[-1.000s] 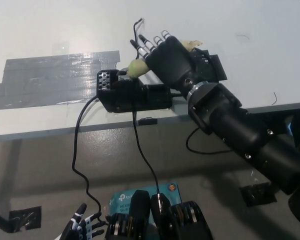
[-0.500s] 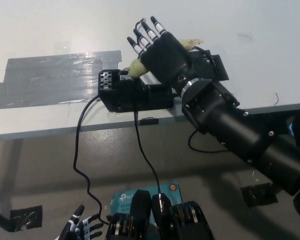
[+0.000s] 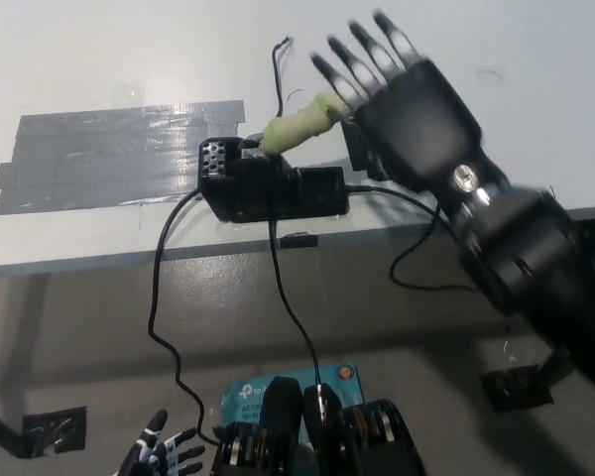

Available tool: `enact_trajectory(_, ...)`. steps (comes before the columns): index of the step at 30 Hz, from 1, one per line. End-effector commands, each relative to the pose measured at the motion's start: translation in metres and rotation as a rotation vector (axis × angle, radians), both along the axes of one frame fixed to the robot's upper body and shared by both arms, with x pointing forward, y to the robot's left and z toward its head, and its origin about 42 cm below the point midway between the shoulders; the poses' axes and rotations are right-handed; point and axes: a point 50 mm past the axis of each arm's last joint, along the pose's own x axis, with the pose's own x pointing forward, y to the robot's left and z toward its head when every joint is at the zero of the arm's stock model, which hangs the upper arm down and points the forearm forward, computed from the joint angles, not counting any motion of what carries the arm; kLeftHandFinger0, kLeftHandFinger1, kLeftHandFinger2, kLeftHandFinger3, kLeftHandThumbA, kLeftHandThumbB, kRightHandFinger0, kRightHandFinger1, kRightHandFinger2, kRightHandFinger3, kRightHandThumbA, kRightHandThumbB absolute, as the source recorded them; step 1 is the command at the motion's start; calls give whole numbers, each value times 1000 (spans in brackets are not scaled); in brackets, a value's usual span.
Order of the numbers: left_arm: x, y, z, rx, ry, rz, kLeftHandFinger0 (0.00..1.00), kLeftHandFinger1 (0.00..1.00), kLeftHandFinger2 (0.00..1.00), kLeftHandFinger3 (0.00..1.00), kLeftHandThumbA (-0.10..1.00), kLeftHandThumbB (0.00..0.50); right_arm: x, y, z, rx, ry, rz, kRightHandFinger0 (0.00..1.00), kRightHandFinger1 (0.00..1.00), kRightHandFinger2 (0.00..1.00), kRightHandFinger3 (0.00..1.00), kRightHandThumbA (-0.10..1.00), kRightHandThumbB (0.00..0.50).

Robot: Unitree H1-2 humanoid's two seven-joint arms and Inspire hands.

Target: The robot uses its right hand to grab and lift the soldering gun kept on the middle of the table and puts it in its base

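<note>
The soldering gun (image 3: 299, 124) rests with its yellow-green handle tilted up out of the black base (image 3: 268, 185), which sits near the front edge of the white tabletop (image 3: 99, 59); the handle's lower end meets the base just beside the perforated block at the base's left end. We see a thin dark wire rising behind the handle, but we cannot tell exactly how the tip is seated.

Going left to right, we find the white left hand (image 3: 164, 456) resting low at the lower left, below the tabletop, fingers spread and holding nothing. Above it a patch of grey tape (image 3: 109, 154) lies flat on the tabletop, just left of the base. A black cable (image 3: 159, 297) drops from the base over the table edge toward the floor. On the floor a teal box (image 3: 278, 385) shows white lettering, too small and too covered for us to read.

To the right, the black right hand (image 3: 402, 94) hovers above the tabletop, released, fingers apart and clear of the soldering gun.

Against the picture from half a second ago, we note that the right hand has lifted and moved to the right, away from the handle it was covering, so more of the handle now shows. The base, tape and cable lie as before.
</note>
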Motion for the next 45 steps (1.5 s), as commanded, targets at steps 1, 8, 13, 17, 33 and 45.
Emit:
enact_trajectory(1,-4,5,1,-3,-37,5,1000,1000,1000,1000,1000,500,-181,-144,55,471,102,-43,1000,1000,1000,1000,634,500)
enact_trajectory(8,-17,19,-8,16,-1,23,1000,1000,1000,1000,1000,500,-286,-229,-15,778,396,-453,1000,1000,1000,1000,671,500)
enact_trajectory(13,-16,22,-11,7,17,49,1000,1000,1000,1000,1000,500,-316,-272,-46,934,448,-583,1000,1000,1000,1000,582,500)
enact_trajectory(17,-10,25,-8,-8,18,79,1000,1000,1000,1000,1000,500,-314,-305,-77,1053,477,-678,1000,1000,1000,1000,583,500)
enact_trajectory(33,-19,39,-9,-9,26,149,1000,1000,1000,1000,1000,500,-306,-361,-209,1382,645,-873,1000,1000,1000,1000,424,408)
enact_trajectory(45,-27,51,-8,-14,26,187,1000,1000,1000,1000,1000,500,-305,-354,-209,1306,721,-843,1000,1000,1000,1000,413,404)
